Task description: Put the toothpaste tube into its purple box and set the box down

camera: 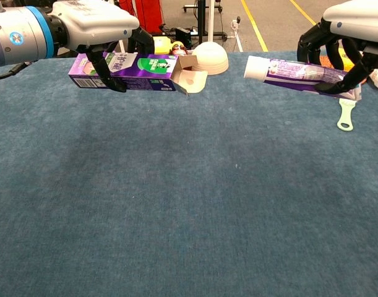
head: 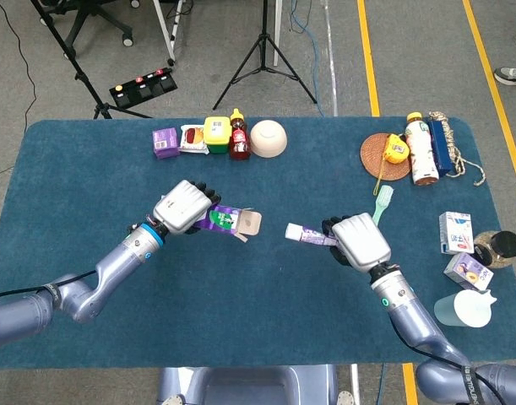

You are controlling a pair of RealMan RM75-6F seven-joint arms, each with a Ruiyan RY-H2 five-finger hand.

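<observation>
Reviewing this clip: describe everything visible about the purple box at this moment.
The purple box is a long, narrow carton, cardboard by its look, with green and white print. The left hand grips it from above, holding it roughly level, clear of the table. Its open end, beige flaps spread, faces the toothpaste tube, which has not reached it.

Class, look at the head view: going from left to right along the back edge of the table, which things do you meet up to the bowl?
Purple carton → red-and-white packet → yellow-lidded green container → red bottle → cream bowl.
</observation>
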